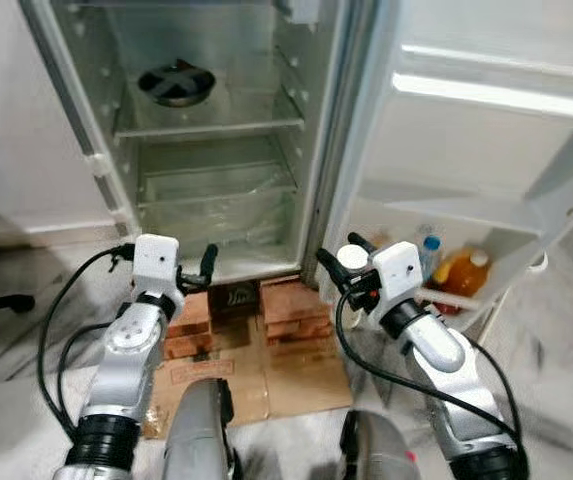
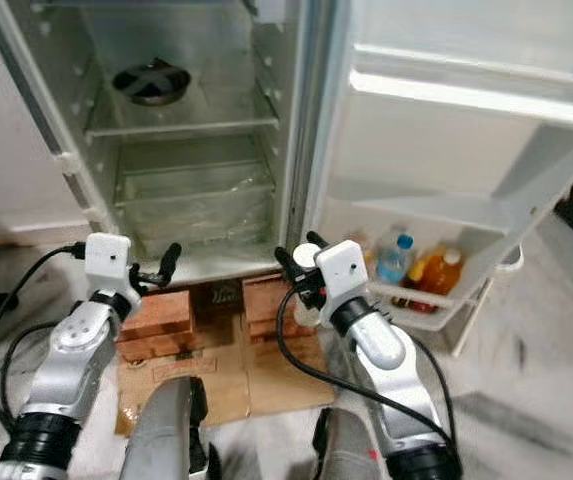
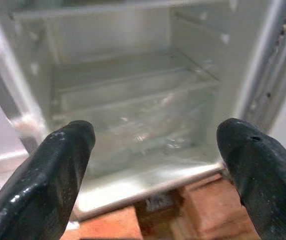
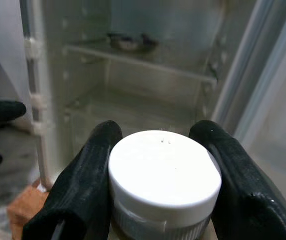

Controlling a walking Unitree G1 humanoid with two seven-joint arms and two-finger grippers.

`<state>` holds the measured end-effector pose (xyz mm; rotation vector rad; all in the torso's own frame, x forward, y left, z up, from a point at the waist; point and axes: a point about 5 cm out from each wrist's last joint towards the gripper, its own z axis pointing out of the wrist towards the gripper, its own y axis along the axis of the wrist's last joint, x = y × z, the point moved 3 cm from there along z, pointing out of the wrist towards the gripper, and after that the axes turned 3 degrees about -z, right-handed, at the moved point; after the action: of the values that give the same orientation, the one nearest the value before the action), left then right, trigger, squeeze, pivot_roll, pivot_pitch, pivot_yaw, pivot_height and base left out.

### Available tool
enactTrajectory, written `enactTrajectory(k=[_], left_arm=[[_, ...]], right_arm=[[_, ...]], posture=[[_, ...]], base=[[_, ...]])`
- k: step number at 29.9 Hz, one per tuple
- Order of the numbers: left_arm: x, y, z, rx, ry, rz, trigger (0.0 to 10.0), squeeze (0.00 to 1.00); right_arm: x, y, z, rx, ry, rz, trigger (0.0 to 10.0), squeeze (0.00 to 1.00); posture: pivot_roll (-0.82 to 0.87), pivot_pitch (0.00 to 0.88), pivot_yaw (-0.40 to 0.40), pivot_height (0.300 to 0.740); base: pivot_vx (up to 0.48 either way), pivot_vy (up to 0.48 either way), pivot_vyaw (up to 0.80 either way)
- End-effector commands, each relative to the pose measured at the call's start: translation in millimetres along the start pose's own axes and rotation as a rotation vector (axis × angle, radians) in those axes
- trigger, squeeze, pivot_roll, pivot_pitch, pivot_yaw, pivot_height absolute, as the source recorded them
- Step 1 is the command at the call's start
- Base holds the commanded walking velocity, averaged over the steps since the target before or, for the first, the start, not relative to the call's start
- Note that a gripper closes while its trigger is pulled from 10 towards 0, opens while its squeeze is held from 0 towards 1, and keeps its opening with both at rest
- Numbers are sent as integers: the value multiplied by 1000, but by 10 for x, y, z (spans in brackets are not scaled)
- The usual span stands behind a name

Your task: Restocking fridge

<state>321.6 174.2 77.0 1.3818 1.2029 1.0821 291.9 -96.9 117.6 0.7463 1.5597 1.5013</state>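
One white-capped bottle [image 4: 163,182] sits clamped between the two black fingers of the right gripper [image 1: 343,272], held out in front of the open fridge [image 1: 216,130], roughly level with its bottom edge and just left of the door shelf [image 1: 511,258]. The fingers press on either side of the wide cap itself. It is probably plastic, stiff enough not to buckle, smooth and so a little slippery, and if full it would be moderately heavy for a two-finger grip; what is inside cannot be seen. The left gripper [image 1: 193,268] has its fingers spread wide with nothing between them, and points at the lower part of the fridge. Inside the fridge there are two glass shelves, and one dark round bowl [image 1: 176,84] stands on the upper one; below is one clear drawer [image 1: 216,215]. The door shelf holds what looks like three bottles: one clear with a blue cap [image 2: 393,258] and two orange ones [image 2: 441,275], though more may be hidden behind the arm. Under the fridge are two stacks of bricks [image 1: 296,310], resting on flattened cardboard [image 1: 226,380].
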Motion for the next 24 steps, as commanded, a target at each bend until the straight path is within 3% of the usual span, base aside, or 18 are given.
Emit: enactTrajectory(k=[1,19,24], left_arm=[[-73,58,20,-24,-18,-7,10000,0],[-91,55,15,-28,-19,-20,10000,0],[-91,59,13,-28,-10,-30,10000,0]], right_arm=[[-134,109,5,-39,-51,-48,10000,0],[-171,195,51,-69,-65,-78,10000,0],[-147,200,51,-76,-55,-72,10000,0]], posture=[[58,0,-18,612],[57,0,-23,612],[59,0,-25,577]], base=[[382,0,0],[400,0,0],[0,0,0]])
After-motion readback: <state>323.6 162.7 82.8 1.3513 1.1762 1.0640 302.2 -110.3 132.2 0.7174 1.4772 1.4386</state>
